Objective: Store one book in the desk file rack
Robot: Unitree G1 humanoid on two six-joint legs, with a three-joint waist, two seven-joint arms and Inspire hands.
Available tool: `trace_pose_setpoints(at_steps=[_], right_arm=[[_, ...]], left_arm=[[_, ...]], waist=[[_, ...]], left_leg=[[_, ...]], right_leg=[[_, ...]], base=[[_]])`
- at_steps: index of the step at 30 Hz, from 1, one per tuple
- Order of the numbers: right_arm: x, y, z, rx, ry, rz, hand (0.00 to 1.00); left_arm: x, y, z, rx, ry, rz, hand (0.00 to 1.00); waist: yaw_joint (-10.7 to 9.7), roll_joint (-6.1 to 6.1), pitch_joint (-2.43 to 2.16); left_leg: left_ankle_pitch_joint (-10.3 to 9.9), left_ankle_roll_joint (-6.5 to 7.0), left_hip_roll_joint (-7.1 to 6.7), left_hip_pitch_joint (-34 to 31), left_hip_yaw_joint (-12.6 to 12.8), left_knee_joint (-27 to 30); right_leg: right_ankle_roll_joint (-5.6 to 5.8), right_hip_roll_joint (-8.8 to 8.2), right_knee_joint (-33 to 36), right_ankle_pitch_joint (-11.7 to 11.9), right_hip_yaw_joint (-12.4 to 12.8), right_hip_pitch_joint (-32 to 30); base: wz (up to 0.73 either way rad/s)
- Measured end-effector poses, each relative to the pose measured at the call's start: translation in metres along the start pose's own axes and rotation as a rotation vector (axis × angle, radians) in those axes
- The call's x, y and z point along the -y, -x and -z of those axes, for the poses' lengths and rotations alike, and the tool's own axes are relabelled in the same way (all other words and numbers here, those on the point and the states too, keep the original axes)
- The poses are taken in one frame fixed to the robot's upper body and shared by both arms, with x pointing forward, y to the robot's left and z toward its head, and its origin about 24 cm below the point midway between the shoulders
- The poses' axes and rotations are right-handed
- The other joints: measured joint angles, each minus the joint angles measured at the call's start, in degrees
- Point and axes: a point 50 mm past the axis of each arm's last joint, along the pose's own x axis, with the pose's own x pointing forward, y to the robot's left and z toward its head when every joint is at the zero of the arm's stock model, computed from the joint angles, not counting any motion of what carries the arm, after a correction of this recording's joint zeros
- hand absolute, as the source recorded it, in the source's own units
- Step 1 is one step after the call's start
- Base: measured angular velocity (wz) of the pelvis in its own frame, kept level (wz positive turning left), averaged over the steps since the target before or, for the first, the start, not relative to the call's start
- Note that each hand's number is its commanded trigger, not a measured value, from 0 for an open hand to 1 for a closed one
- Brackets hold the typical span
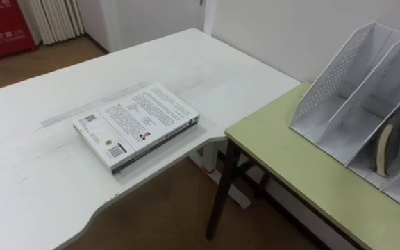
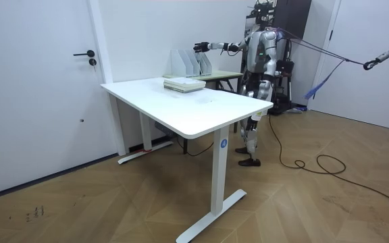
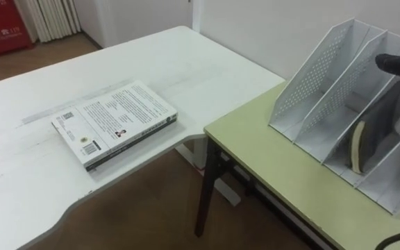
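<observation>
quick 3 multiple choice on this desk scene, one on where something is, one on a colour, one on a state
1. The flat book lies on:
a) the floor
b) the white desk
c) a chair

2. The top of the table under the file rack is:
a) red
b) black
c) pale green

3. The dark book in the file rack:
a) stands on edge in a compartment
b) lies open on top of the rack
c) hangs over the rack's side

Answers:
1 b, it rests cover up near the white desk's curved edge.
2 c, the pale green top shows all around the rack's base.
3 a, its pale page edge and dark cover rise between two dividers.
</observation>
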Motion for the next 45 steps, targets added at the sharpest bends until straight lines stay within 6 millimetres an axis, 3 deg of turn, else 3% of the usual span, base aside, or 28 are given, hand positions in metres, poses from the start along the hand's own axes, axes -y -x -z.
trace_pose_setpoints(at_steps=[11, 16, 20, 24, 29, 32, 38, 41, 42, 45], right_arm=[[-0.021, 0.019, -0.043, 0.191, -0.076, -0.106, 0.0], [-0.042, 0.057, -0.081, 0.395, -0.161, -0.267, 0.0], [-0.048, 0.076, -0.08, 0.472, -0.146, -0.408, 0.0], [-0.058, 0.1, -0.056, 0.458, -0.127, -0.642, 0.0], [-0.056, 0.118, -0.025, 0.387, -0.091, -0.926, 0.0], [-0.058, 0.131, -0.011, 0.371, -0.038, -1.087, 0.0], [-0.069, 0.162, 0.029, 0.299, 0.202, -1.451, 0.0], [-0.066, 0.174, 0.07, 0.154, 0.341, -1.607, 0.0], [-0.059, 0.179, 0.093, 0.067, 0.426, -1.649, 0.0], [-0.041, 0.192, 0.139, -0.109, 0.635, -1.755, 0.0]], left_arm=[[0.002, -0.001, 0.0, 0.006, -0.034, -0.013, 0.0], [0.002, -0.001, 0.0, 0.009, -0.034, -0.009, 0.0], [0.004, -0.001, -0.001, 0.025, -0.041, -0.012, 0.0], [0.003, -0.001, 0.002, 0.025, -0.038, -0.014, 0.0], [0.004, -0.001, 0.002, 0.028, -0.039, 0.009, 0.0], [0.004, -0.001, 0.002, 0.024, -0.041, 0.026, 0.0], [0.001, 0.0, -0.007, 0.025, -0.078, 0.062, 0.0], [-0.004, 0.0, -0.016, 0.008, -0.131, 0.063, 0.0], [-0.003, 0.0, -0.022, 0.016, -0.149, 0.064, 0.0], [-0.001, -0.001, -0.028, 0.016, -0.168, 0.073, 0.0]], waist=[[-0.18, 0.24, 0.18], [-0.13, 0.32, 0.19], [-0.1, -0.09, 0.29], [-0.16, -0.16, 0.42], [-0.45, 0.26, 0.63], [-0.67, 0.7, 0.53], [-0.02, -0.06, 0.42], [1.34, -1.21, 0.45], [1.97, -2.01, 0.28], [3.6, -2.13, 0.63]], left_leg=[[0.03, -0.01, 0.03, 1.2, 0.37, -0.64], [0.06, -0.07, 0.3, 1.43, 1.43, -1.15], [0.06, -0.07, 0.6, 1.58, 1.58, -0.99], [0.05, -0.07, 0.64, 1.46, 1.79, -1.17], [0.01, -0.1, 0.85, 1.36, 1.84, -1.36], [0.0, -0.13, 0.95, 1.35, 1.86, -1.57], [0.03, -0.2, 1.18, 1.84, 2.59, -1.52], [0.03, -0.2, 1.18, 1.8, 2.44, -1.55], [0.01, -0.22, 1.18, 1.66, 2.54, -1.49], [-0.13, -0.06, 1.0, 1.38, 2.02, -1.04]], right_leg=[[0.0, 0.13, -0.54, 0.0, 0.7, 0.74], [-0.01, 0.32, -0.82, 0.01, 1.0, 0.82], [0.01, 0.21, -1.02, 0.02, 1.19, 0.88], [0.05, 0.23, -1.01, 0.05, 1.31, 0.77], [-0.07, 0.36, -0.95, 0.12, 1.22, 0.77], [-0.1, 0.44, -0.92, 0.13, 1.27, 0.66], [-0.23, 0.63, -0.92, 0.2, 2.25, 0.63], [-0.28, 0.75, -1.01, 0.25, 2.47, 0.7], [-0.28, 0.73, -1.01, 0.25, 2.33, 0.7], [-0.16, 0.51, -1.02, 0.42, 1.85, 0.76]], base=[[-0.02], [-0.05], [0.0], [-0.03], [0.0], [-0.04], [-0.06], [0.0], [0.05], [0.04]])
